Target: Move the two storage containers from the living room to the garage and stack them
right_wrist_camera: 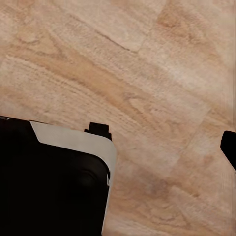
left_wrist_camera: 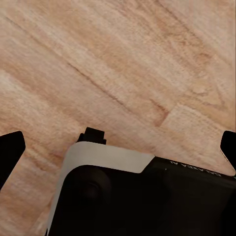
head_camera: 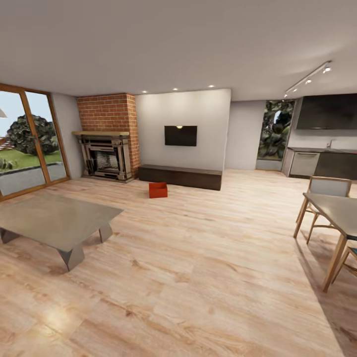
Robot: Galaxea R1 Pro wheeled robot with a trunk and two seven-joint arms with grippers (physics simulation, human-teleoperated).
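One orange-red storage container (head_camera: 157, 190) stands on the light wood plank floor (head_camera: 198, 258) of the living room, far ahead, in front of the long low dark cabinet (head_camera: 179, 176). I cannot make out a second container. My left gripper (left_wrist_camera: 119, 147) hangs open over the planks, with one dark fingertip (left_wrist_camera: 10, 150) at each side of the left wrist view and nothing between them. My right gripper (right_wrist_camera: 118, 147) also points down at bare planks. One fingertip (right_wrist_camera: 229, 146) shows at the frame's edge, so the jaws are wide apart and empty.
A low grey coffee table (head_camera: 54, 220) stands at the near left. A dining table (head_camera: 337, 210) with chairs is at the right. The brick fireplace (head_camera: 108, 139) and black TV (head_camera: 180, 135) are on the far wall. My own black-and-white base (left_wrist_camera: 123, 196) shows below the grippers.
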